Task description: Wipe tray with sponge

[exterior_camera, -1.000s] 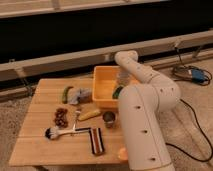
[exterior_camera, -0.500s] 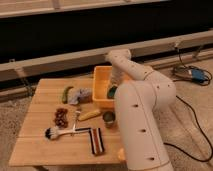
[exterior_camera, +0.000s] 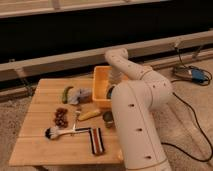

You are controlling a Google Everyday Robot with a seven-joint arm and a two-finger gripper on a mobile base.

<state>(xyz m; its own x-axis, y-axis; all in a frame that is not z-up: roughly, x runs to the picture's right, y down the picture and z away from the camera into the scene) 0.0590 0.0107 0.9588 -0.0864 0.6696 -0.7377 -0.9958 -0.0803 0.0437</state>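
So the yellow tray (exterior_camera: 101, 85) is sitting at the back right of the wooden counter (exterior_camera: 45, 145), and it looks like a deep rectangular bin with its long axis running left to right, long front wall facing the viewer. The white arm (exterior_camera: 142, 100) bends over from the right and drops down into the tray, so the end effector (exterior_camera: 111, 89) is down inside it, near the middle, and mostly hidden by the arm and the tray rim. It's gripping the dark green sponge, and I can pick out part of it just left of the arm, the rest is blocked from view. No other contents visible in the bit of the tray floor that shows. Outside the tray: a grey crumpled cloth (exterior_camera: 80, 95) just left of it, a green thing (exterior_camera: 66, 93) beside that, a banana (exterior_camera: 90, 114) lying diagonally just in front of the tray, a dark reddish cluster (exterior_camera: 61, 117), a brush (exterior_camera: 60, 132) with its handle pointing right, and a striped dark item (exterior_camera: 96, 140) near the front edge.
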